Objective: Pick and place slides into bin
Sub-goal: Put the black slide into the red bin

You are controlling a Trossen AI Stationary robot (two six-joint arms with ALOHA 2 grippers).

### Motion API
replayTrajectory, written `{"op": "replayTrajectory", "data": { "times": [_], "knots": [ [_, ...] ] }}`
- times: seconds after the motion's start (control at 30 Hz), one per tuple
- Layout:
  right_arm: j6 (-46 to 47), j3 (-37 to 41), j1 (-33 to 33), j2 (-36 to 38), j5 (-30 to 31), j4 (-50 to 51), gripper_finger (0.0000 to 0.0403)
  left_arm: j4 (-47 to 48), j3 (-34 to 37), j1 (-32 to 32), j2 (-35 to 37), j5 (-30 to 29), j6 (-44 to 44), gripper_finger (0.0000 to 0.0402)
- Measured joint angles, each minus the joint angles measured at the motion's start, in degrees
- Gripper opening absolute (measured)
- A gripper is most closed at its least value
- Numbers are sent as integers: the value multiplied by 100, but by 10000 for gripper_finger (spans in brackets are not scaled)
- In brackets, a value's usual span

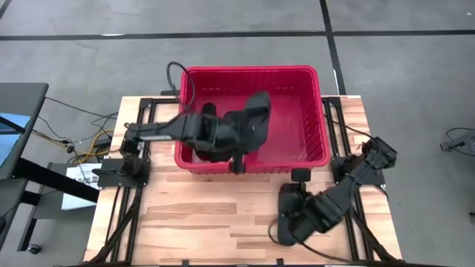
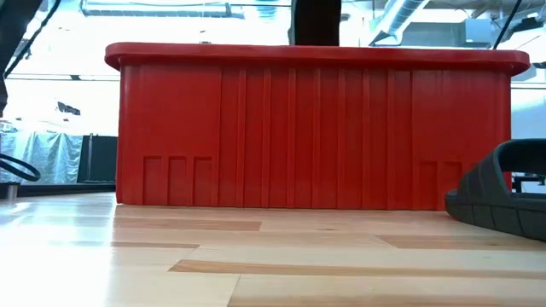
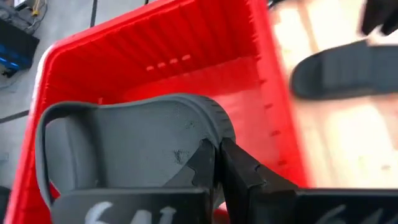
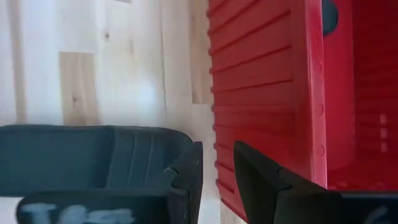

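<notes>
Risk sits mainly with the sandal (image 1: 256, 111) clamped at its edge between the fingers of the left tool (image 1: 236, 132), which is held over the red bin (image 1: 315, 74). Only a thin margin of sole is seen pinched in the left wrist view, so a slip or a swing on release could be expected to tip it against the rim. Something dark, seemingly another sandal, lies in the bin beneath the arm.

The right tool (image 4: 217, 168) is held high in front of the bin, its fingers parted, well above a slide (image 4: 93, 155) resting on the worktop (image 1: 208, 222). The sandal is not gripped. A close that catches only the strap edge would be likely to drag or drop it against the wall.
</notes>
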State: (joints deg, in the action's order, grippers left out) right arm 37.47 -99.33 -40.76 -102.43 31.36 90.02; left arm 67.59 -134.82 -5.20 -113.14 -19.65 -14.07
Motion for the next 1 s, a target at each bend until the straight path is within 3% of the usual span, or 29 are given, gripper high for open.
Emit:
{"op": "replayTrajectory", "data": {
  "times": [0.33, 0.7, 1.0],
  "knots": [
    [111, 0, 736, 0, -602, 0, 81, -215, 83, 1089, -176, 895, -604, 0],
    [156, 2, 1137, -2, -1285, -1, 81, -1132, 1139, 1561, -424, 1668, -1226, 0],
    [153, 2, 1254, -1, -1654, 0, 81, -1985, 2191, 1915, -424, 2149, -1247, 0]
  ]
}}
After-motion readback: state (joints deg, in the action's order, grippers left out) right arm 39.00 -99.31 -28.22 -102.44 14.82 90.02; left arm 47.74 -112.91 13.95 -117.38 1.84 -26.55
